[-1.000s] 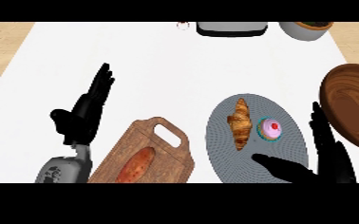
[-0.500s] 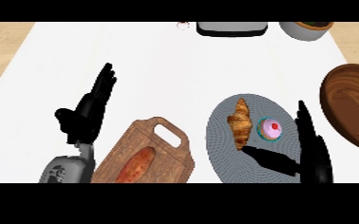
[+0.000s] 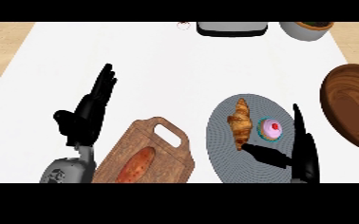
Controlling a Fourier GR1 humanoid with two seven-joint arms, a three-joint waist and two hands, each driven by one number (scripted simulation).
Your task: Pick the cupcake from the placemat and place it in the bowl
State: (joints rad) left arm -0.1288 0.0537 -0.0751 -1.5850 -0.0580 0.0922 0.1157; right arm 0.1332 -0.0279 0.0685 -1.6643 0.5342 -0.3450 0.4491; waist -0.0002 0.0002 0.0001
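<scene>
Task barely begun, judging from the layout: cupcake (image 3: 270,128), pink-frosted with a red dot on top, on the round grey placemat (image 3: 228,159) at lower right of the frame, just right of the croissant (image 3: 240,122) and not touching it. Not lifted, not grasped.

Right hand (image 3: 300,147) at lower right, over the placemat's lower right part, released: fingers straight and pointing toward the top of the frame just right of the cupcake, thumb stretched out to the left below it. Cupcake thus near the gap between thumb and fingers, but no contact visible.

Left hand (image 3: 88,112) at left of the frame, open, fingers up, resting on nothing.

Wooden bowl (image 3: 341,102) at the right edge, cut off by the frame, nothing visible inside the part shown.

Remaining, by estimate: closing round the cupcake, lifting, carrying right and up-frame, setting down in the bowl.

Also present: wooden cutting board (image 3: 147,154) with a sweet potato (image 3: 135,163) at lower centre-left; a grey appliance (image 3: 232,27) and a grey pot (image 3: 306,30) along the top edge.

No brands, labels or readable writing anywhere.
</scene>
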